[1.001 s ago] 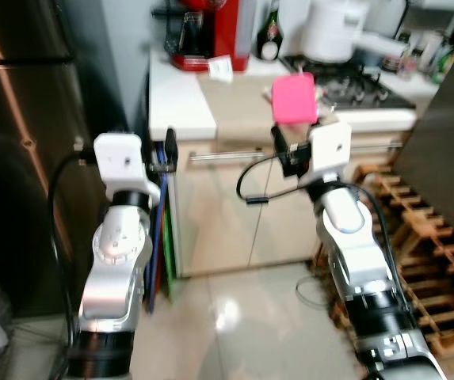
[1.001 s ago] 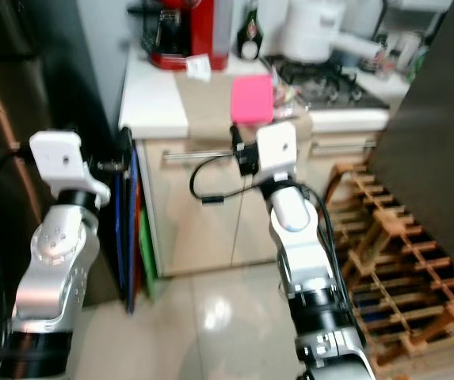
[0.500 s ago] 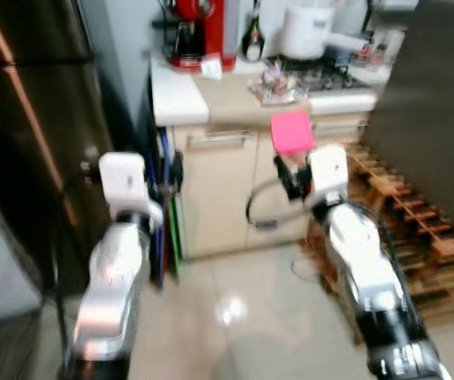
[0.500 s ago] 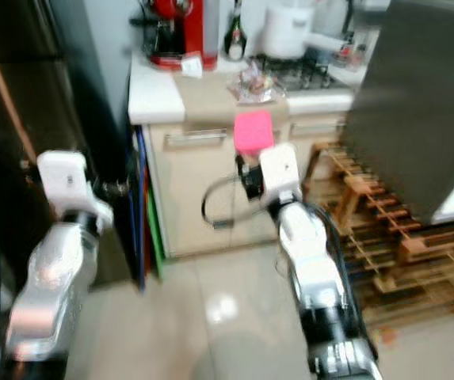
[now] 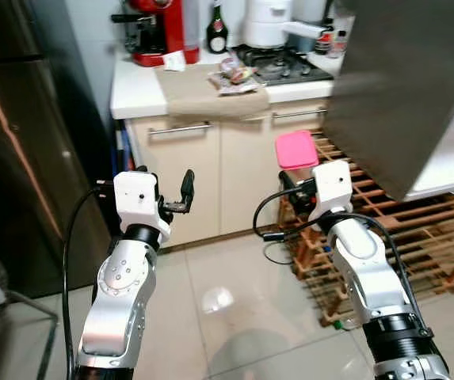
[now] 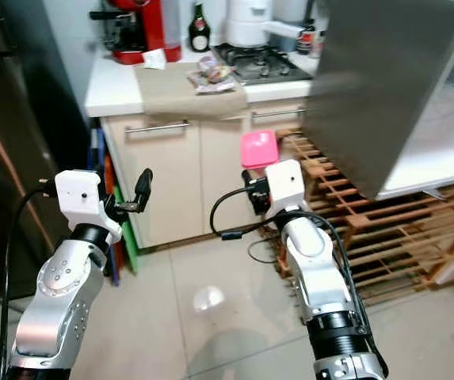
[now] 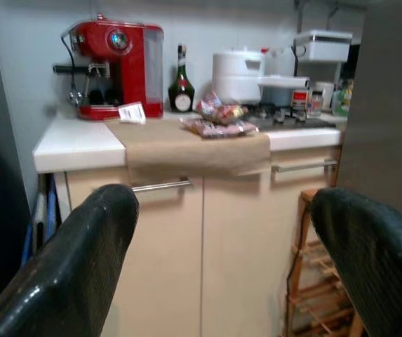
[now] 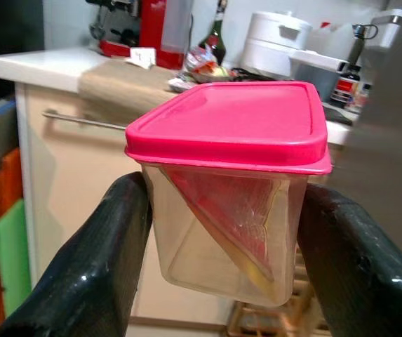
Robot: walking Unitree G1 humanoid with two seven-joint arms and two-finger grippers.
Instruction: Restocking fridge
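- Sitting upright between the right gripper's (image 8: 218, 232) two black fingers, the container (image 8: 230, 182) is clamped by its clear side walls just under the lid, carried in mid-air in front of the robot's chest.
- It is a clear plastic tub with a flat pink lid (image 5: 296, 150); a pinkish wedge of food leans inside it, and the lid looks fully seated.
- Its long axis runs across the fingers, and the lid faces up, so I judge it can go onto a shelf without being turned.
- The fridge's side wall (image 5: 405, 87), a big grey slab, stands to the robot's right; the white shelf (image 6: 433, 170) behind it lies beyond the right arm, which is the nearer one.
- The left gripper (image 5: 185, 190) is spread apart and holds nothing, raised at chest height towards the cupboards (image 5: 211, 174).
- Further off, the counter (image 5: 131, 83) carries a red coffee machine (image 5: 151, 28) and a bottle (image 5: 216, 20).
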